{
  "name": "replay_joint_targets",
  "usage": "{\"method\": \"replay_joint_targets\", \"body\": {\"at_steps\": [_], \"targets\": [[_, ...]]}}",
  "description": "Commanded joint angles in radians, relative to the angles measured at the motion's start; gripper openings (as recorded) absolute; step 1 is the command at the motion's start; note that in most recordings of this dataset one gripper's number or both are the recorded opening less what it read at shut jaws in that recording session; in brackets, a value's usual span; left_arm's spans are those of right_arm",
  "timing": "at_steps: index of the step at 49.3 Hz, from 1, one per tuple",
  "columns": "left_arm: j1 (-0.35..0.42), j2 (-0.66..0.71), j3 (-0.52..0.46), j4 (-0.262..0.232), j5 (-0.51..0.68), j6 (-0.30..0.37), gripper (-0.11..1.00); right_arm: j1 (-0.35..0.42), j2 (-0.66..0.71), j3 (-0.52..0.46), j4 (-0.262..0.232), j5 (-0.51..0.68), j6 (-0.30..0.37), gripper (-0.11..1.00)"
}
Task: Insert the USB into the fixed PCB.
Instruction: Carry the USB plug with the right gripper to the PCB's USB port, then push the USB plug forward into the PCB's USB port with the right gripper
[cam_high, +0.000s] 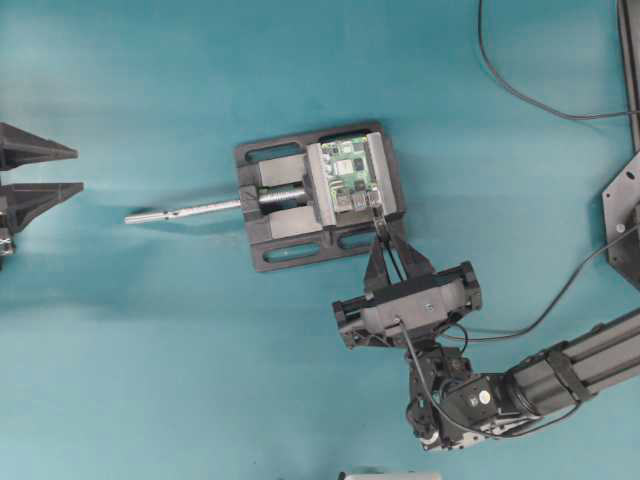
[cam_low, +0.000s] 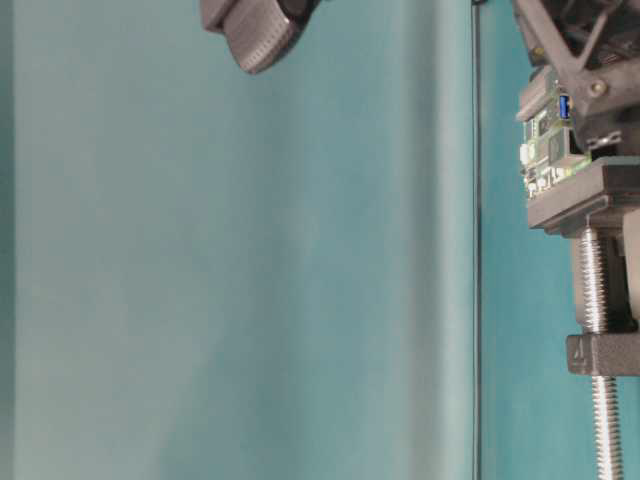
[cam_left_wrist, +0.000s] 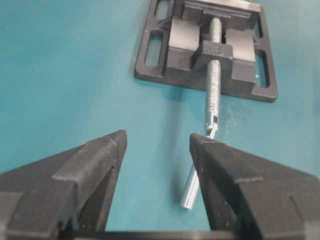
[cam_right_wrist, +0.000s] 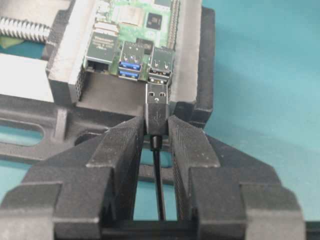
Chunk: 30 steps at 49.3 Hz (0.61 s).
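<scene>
The surface is a smooth, matte teal sheet. On it sits a black vise, a blocky cast body on a slotted base plate, with a threaded silver screw rod running out to a plain polished handle. Clamped between its grey-faced blocks is the fixed PCB, a small green rectangular board carrying black chips and boxy silver port housings (2 of the stacked openings have blue tongues).

The right gripper has its 2 black, wedge-shaped fingers closed to a narrow gap on the USB, a small dark plug with a flat metallic tip. The tip sits just at the mouth of the right-hand silver port; whether it has entered cannot be told. Its thin black cable trails back between the fingers.

The left gripper sits well apart from the vise, spread wide and holding nothing.
</scene>
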Motion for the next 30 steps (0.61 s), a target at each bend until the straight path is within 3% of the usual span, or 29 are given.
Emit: {"method": "replay_joint_targets", "body": {"at_steps": [1,30], "targets": [[0.003,0.009,-0.012,0.003,-0.008,-0.006,0.72,-0.006,-0.012,-0.017,0.000,-0.011,0.002,0.21],[0.003,0.009,-0.012,0.003,-0.009,-0.006,0.72,-0.018,-0.005,-0.025,-0.002,-0.012,0.008,0.21]]}}
